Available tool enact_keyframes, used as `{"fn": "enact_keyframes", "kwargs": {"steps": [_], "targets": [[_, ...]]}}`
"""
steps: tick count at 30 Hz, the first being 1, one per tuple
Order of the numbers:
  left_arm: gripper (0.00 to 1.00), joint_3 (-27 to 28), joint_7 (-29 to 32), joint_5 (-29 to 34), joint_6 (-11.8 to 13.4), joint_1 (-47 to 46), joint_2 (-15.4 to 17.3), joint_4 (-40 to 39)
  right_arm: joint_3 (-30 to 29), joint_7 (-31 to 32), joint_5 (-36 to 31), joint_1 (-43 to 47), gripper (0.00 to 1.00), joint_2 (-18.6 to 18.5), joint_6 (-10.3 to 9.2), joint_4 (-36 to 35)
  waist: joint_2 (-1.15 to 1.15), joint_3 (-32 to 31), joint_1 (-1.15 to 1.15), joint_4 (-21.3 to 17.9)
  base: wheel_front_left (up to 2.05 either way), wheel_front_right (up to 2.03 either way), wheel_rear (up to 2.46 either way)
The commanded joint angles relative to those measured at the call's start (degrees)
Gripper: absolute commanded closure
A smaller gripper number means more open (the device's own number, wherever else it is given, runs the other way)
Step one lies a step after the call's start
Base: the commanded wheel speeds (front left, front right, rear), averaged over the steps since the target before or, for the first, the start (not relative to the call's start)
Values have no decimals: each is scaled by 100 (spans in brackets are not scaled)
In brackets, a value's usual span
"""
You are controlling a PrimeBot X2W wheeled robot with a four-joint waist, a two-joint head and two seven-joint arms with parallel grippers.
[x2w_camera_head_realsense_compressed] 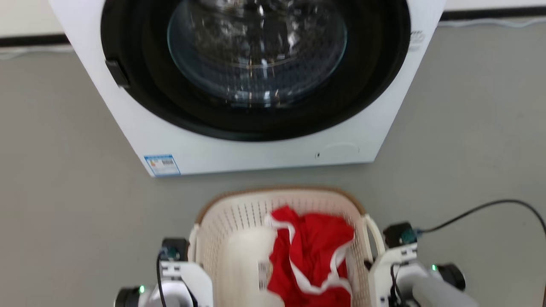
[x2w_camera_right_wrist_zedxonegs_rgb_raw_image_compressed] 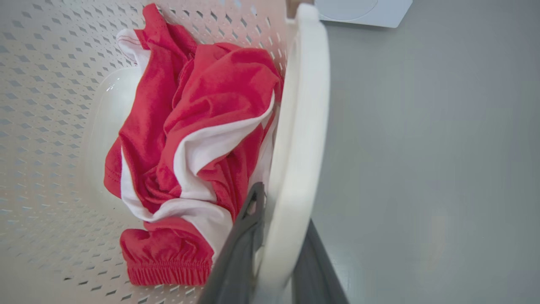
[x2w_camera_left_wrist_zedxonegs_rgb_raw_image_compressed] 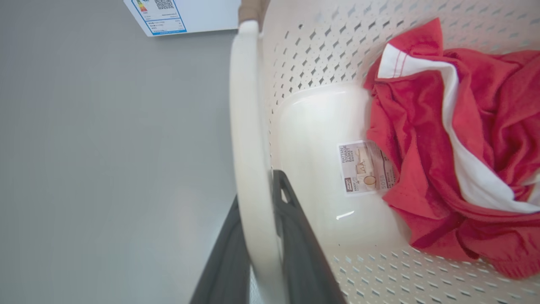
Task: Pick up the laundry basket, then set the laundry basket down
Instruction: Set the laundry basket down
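**Desk:** Where does the laundry basket stand?

**Photographer:** On or just above the grey floor, directly in front of the white washer and between the robot's two arms. A red-and-white garment lies crumpled inside, beside the label sticker.

**Desk:** And the grip?

**Photographer:** The left gripper is clamped on the left handle, one dark finger inside the loop and one outside. The right gripper pinches the right handle the same way.

**Desk:** Which step is this?

**Photographer:** The set-down, by my reading. Both handles are taken, though I cannot tell how far the base is above the floor. The next move calls for both arms to keep lowering together and level so the basket doesn't tip. After that the fingers let go.
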Motion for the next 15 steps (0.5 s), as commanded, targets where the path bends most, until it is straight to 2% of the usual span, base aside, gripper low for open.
{"fn": "enact_keyframes", "kwargs": {"steps": [1, 15], "targets": [[100, 120, -201, 13, -41, -466, -18, -82, 91, -199, -21, -259, 100, 202, 99, -218, 0, 441, 0, 45, 0, 0, 0], [100, 307, -622, 130, -104, -1625, 184, 31, -48, -1170, -341, -1312, 100, 202, 99, -41, 0, 2156, 0, 115, 0, 0, 0]]}}
